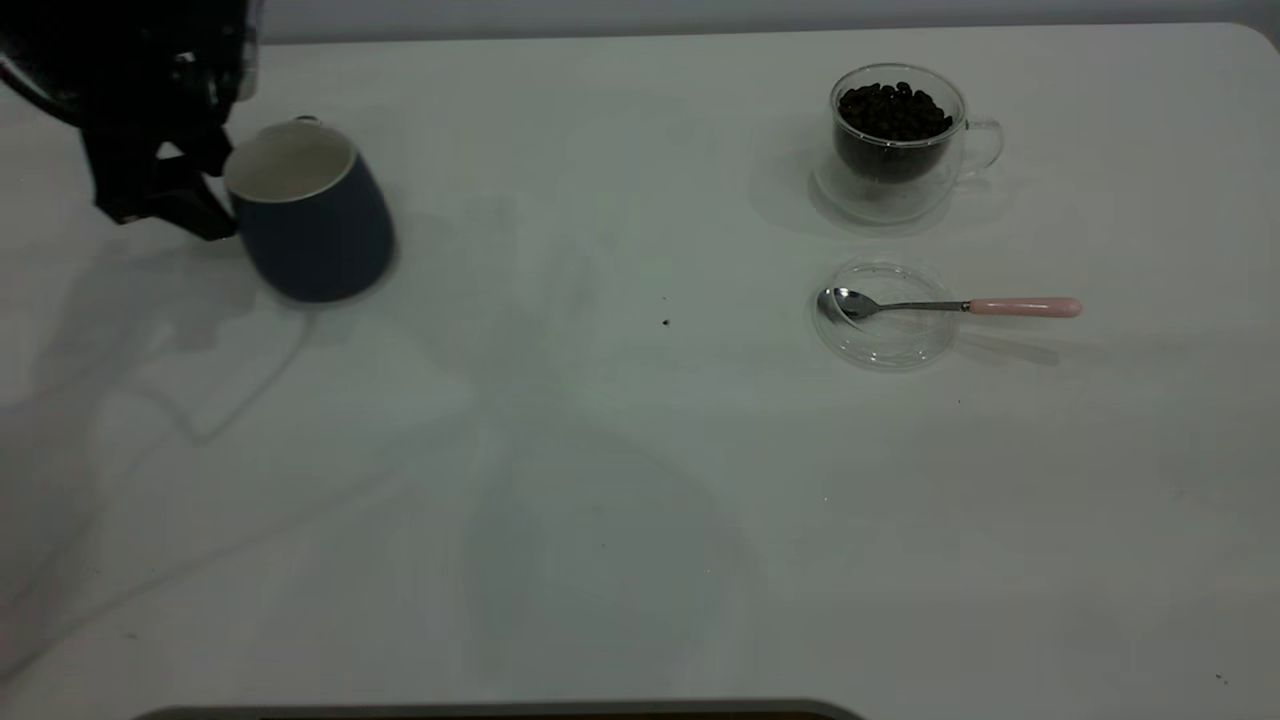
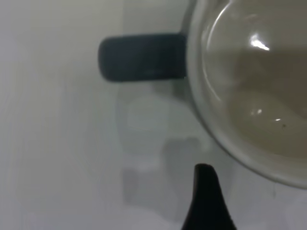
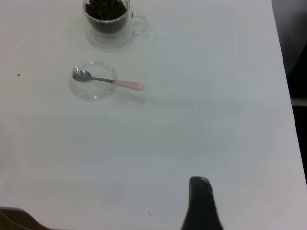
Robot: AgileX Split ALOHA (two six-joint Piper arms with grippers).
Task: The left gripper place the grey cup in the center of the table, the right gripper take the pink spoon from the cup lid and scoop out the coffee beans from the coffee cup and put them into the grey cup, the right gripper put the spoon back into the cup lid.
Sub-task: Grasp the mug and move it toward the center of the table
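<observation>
Jaws of the left gripper [image 1: 205,185] stand at the cup's [image 1: 312,215] left side, at the handle; they are open and do not pinch it. Cup sits upright at far left of the table [image 1: 600,480], mouth up, well apart from the centre, which lies to its right and nearer. Right gripper [image 3: 201,203] hangs high over the near right; its jaw state cannot be told. Spoon [image 1: 950,305] rests across the lid [image 1: 885,335], bowl left, handle pointing right; bean cup [image 1: 895,140] stands just beyond.
</observation>
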